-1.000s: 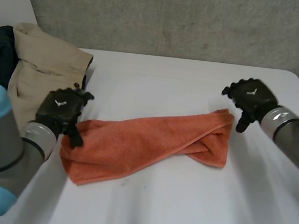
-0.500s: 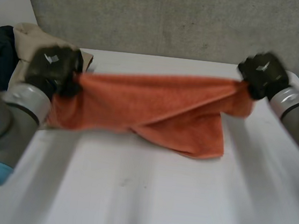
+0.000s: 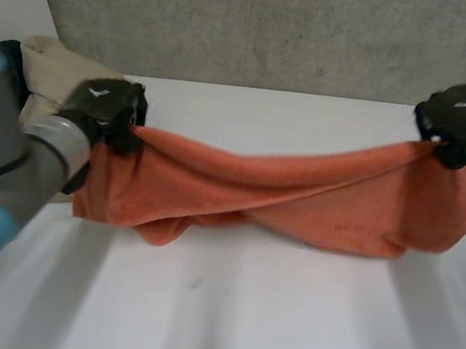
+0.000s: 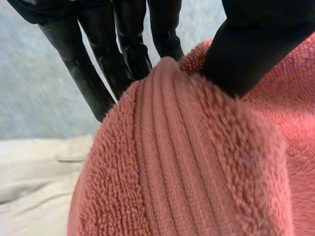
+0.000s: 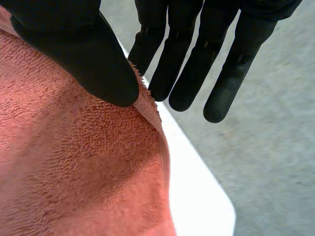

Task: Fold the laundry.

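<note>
An orange towel [image 3: 289,198] hangs stretched between my two hands above the white table [image 3: 242,319], twisted along its middle, its lower edge near the tabletop. My left hand [image 3: 106,109] pinches the towel's left end; in the left wrist view the thumb [image 4: 256,44] presses the ribbed towel [image 4: 197,162] against the fingers [image 4: 123,49]. My right hand [image 3: 463,116] pinches the right end; in the right wrist view the thumb [image 5: 83,54] clamps the towel's edge [image 5: 78,162] against the fingers [image 5: 172,59].
A beige garment [image 3: 55,74] and a dark one [image 3: 11,52] lie heaped at the table's far left, behind my left hand. A grey wall [image 3: 275,28] stands behind the table. The table's right edge [image 5: 202,196] lies under my right hand.
Both hands shut on the towel's ends, lifted it off the table and pulled it taut. The right hand has moved further right and the towel now spans wider.
</note>
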`<action>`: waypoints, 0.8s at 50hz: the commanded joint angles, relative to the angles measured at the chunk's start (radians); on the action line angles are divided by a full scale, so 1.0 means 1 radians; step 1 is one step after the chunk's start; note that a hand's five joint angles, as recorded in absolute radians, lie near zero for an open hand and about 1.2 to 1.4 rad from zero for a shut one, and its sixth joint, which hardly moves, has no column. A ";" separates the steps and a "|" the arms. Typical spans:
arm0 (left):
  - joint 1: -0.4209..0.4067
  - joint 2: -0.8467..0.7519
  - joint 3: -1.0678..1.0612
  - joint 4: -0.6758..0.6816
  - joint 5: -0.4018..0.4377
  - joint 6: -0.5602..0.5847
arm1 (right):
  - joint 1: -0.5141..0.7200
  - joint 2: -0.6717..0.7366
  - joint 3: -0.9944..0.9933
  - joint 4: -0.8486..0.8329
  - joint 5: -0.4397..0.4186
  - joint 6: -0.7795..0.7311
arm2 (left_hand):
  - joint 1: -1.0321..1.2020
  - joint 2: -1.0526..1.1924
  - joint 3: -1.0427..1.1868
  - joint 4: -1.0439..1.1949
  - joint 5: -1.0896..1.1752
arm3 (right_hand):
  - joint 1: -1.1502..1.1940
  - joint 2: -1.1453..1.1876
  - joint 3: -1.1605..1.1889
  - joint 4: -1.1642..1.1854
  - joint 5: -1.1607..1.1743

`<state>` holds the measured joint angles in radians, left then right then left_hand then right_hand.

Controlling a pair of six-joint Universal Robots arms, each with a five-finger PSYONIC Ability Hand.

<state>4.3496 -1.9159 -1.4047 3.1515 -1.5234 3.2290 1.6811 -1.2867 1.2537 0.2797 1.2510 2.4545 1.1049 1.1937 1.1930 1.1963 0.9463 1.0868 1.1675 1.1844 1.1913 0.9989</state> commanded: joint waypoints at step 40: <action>-0.034 -0.251 -0.016 0.110 -0.024 0.032 | 0.098 0.153 0.312 -0.425 0.057 0.083 | 0.167 0.078 0.079 0.075 0.151 | 0.310 0.229 0.212 0.205 0.223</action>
<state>4.3181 -2.0613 -1.4766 3.2877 -1.5483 3.2410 1.7791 -1.2125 1.5514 -0.1377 1.2999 2.5646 1.1049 1.1961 1.1930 1.2002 0.9462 1.0868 1.1675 1.1846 1.1957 1.0024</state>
